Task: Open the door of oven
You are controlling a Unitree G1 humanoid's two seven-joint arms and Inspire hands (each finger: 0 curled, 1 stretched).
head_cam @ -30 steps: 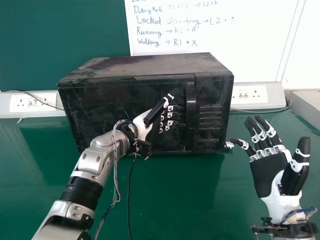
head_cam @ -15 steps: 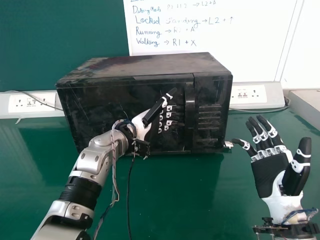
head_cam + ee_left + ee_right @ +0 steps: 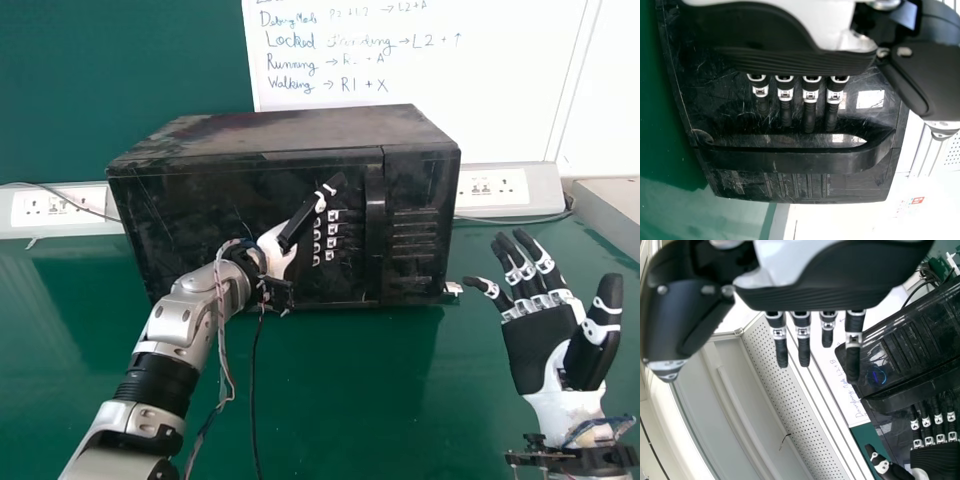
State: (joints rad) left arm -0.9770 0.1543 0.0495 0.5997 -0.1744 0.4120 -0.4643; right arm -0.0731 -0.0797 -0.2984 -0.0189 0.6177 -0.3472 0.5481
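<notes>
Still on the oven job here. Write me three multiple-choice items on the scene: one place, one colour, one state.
1. Where is the left hand?
A) On top of the oven
B) In front of the oven door
C) Over a wall socket

2. What colour is the table?
A) White
B) Brown
C) Green

3. How does the oven door stand?
A) Closed
B) Half open
C) Wide open

Answers:
1. B: the head view shows the hand before the door, its fingers on the near side of the handle in the left wrist view.
2. C: the surface below the oven is plainly green.
3. A: the door's front lies flush with the panel beside it.
</notes>
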